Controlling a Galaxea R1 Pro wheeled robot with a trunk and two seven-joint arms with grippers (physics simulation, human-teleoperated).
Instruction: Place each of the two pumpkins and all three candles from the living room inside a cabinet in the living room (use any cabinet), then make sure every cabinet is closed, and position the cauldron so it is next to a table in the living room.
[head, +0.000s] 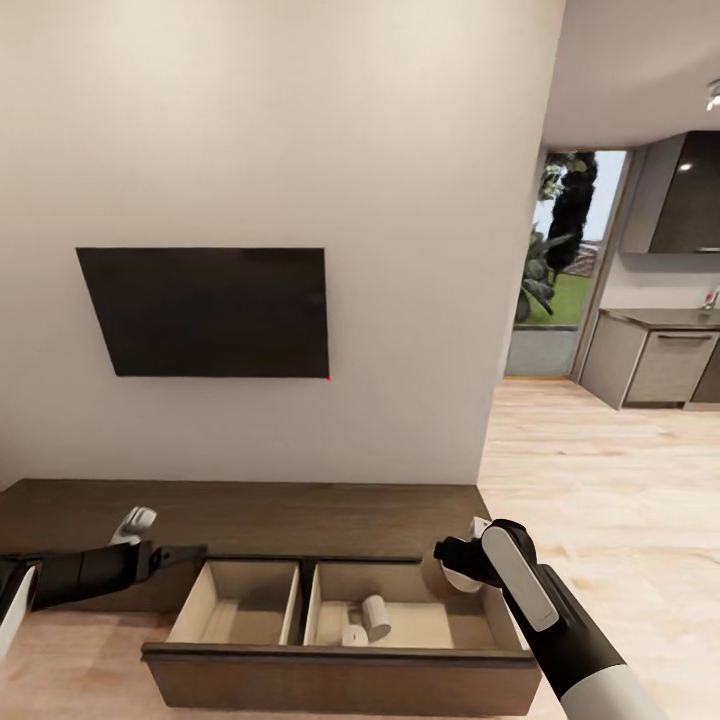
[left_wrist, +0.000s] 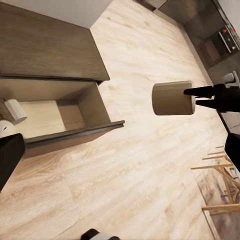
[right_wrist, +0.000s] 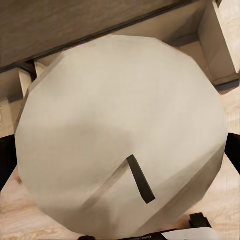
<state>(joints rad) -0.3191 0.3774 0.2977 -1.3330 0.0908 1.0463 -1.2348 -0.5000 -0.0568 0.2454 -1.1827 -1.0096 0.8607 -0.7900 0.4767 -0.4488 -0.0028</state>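
Note:
The long, low dark-brown cabinet stands against the wall with one drawer pulled out, pale beige inside. Two pale candles lie in the drawer's right compartment, also seen in the left wrist view. My right gripper is shut on a third candle and holds it above that compartment's right end; the left wrist view shows this candle between the black fingers. My left gripper hovers open in front of the cabinet, left of the drawer. The pumpkins, cauldron and table are out of view.
A dark TV hangs on the wall above the cabinet. Light wood floor runs to the right toward a kitchen with grey cupboards and a glass door. Wooden chair legs stand on the floor behind me.

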